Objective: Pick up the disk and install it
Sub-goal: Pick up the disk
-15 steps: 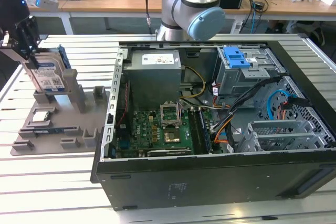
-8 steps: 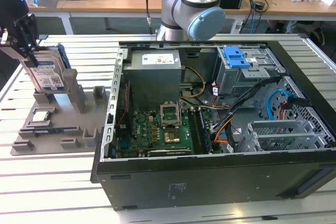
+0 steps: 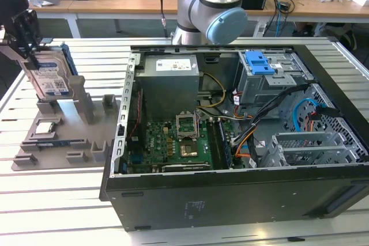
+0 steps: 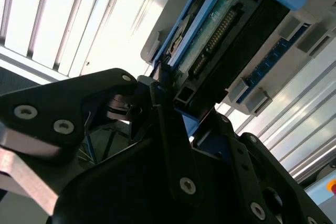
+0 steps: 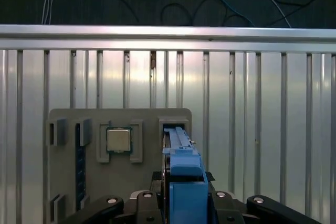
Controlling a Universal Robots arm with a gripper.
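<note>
Slatted metal tabletop (image 3: 57,200) — black hand (image 3: 30,56) clamped shut on upright silver blue-bracketed disk (image 3: 51,79), at the grey holder tray (image 3: 63,136), exterior view's left.

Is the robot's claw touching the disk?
Touching. In the second wrist view the gripper pinches the disk by its blue-framed edge, with no gap.

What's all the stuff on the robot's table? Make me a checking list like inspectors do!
Surface: slatted metal table with a grey holder tray on it.
Job's things: disk, blue-framed, stands on edge at the tray.
Clutter: square chip in a tray pocket; open computer case.
Claws: one claw, shut on the disk's top edge.
Cables: coloured wires inside the case.
Surroundings: wooden desk behind the table.
</note>
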